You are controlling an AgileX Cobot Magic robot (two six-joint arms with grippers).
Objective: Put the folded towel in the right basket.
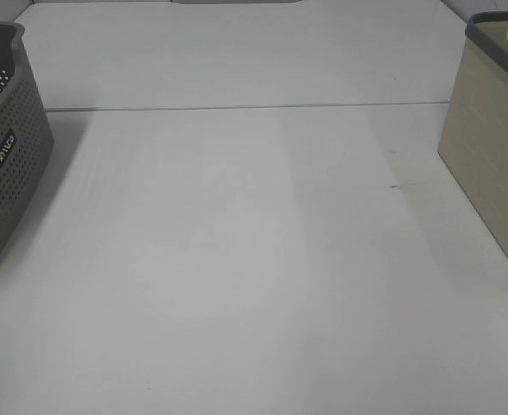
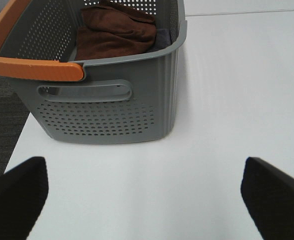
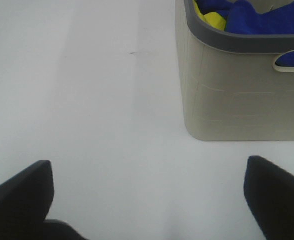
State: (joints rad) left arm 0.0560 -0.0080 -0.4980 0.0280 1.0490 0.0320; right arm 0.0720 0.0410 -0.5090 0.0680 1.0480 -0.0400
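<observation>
Brown folded towel [image 2: 114,32] lay in grey perforated plastic basket [image 2: 107,107] ahead of left gripper [image 2: 142,200], spread wide, empty. Right gripper [image 3: 147,200] likewise, facing beige basket [image 3: 237,95]. Risk: snagging orange handle [image 2: 32,67] during reach.

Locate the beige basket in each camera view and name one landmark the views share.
Exterior high: the beige basket stands at the right edge, cut off by the frame.
Left wrist: not in view.
Right wrist: upper right, holding blue cloth.
Shared landmark: the small dark mark on the table, beside the basket in both.
</observation>
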